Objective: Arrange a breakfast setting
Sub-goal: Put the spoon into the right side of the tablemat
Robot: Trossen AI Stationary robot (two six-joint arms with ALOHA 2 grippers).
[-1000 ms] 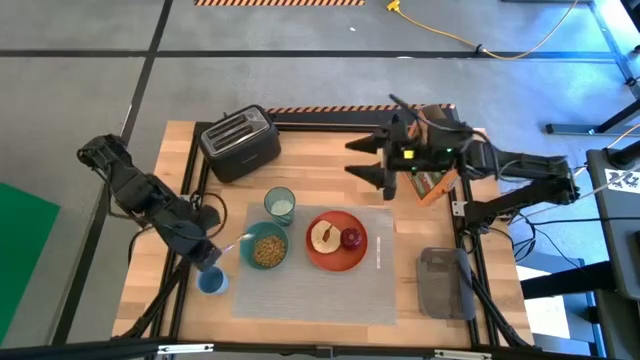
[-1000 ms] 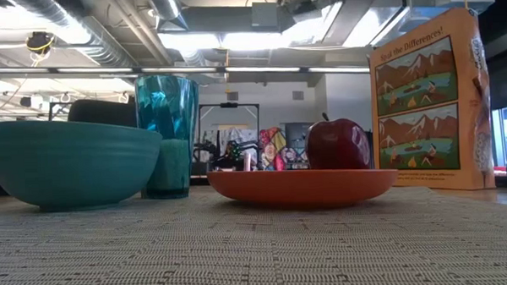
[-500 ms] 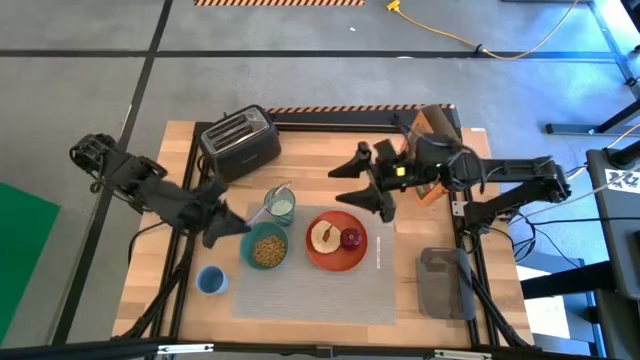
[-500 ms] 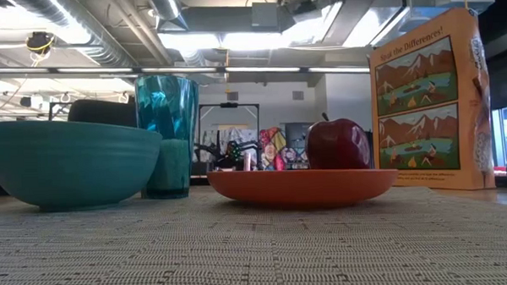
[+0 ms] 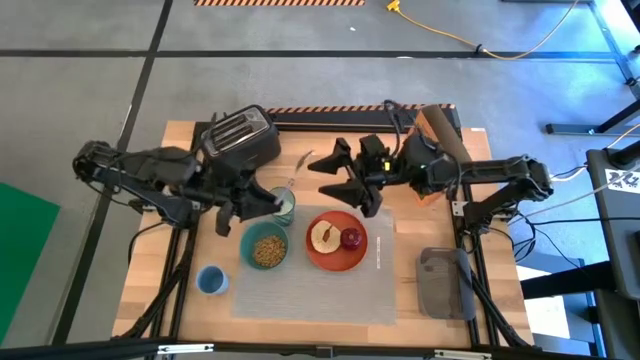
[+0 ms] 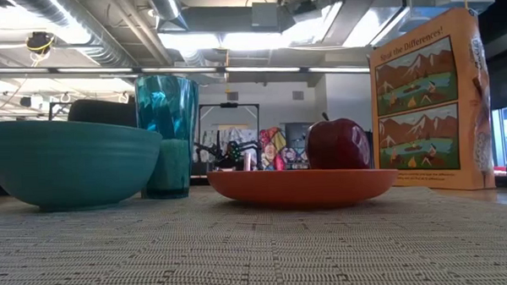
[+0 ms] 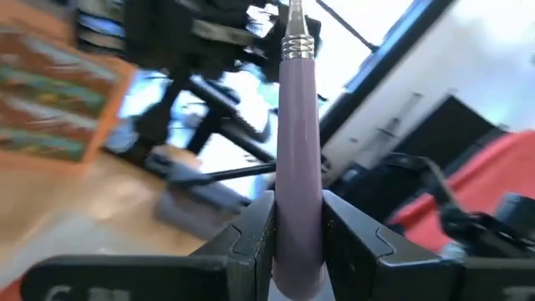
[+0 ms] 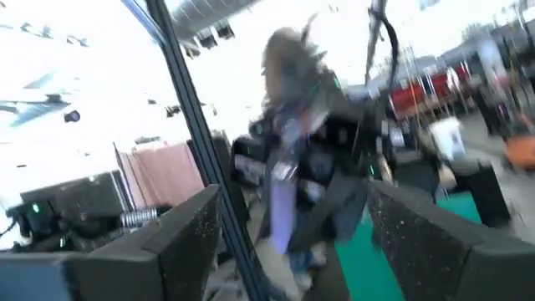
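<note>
A grey placemat (image 5: 320,285) holds a teal bowl (image 5: 265,247) of cereal and an orange-red plate (image 5: 336,255) with toast (image 5: 323,236) and a red apple (image 5: 351,238). The green glass (image 5: 283,207) stands at the mat's far left corner. My left gripper (image 5: 262,197) is right beside the glass, shut on a slim utensil with a pale lilac handle (image 7: 298,142). My right gripper (image 5: 330,172) is open and empty, just right of the utensil's far end (image 5: 303,158). The low view shows the bowl (image 6: 68,162), glass (image 6: 167,133), plate (image 6: 301,185) and apple (image 6: 338,144). My left gripper pinches the utensil's lilac handle (image 7: 297,213) between its two fingers. The handle runs out along the fingers, its metal collar (image 7: 297,42) at the far end. The utensil is lifted clear of the table and slants toward the far right, toward my right gripper.
A black toaster (image 5: 240,140) stands at the far left and an orange cereal box (image 5: 440,130) at the far right. A small blue cup (image 5: 210,280) stands near left, off the mat. A grey tray (image 5: 440,282) lies at the right edge. A thin pale utensil (image 5: 378,252) lies right of the plate.
My left gripper has risen from beside the blue cup and gone toward the far right, to the glass, carrying the utensil clear of the table. My right gripper has gone toward the table's left, closing in on the utensil's far end, and stays open.
</note>
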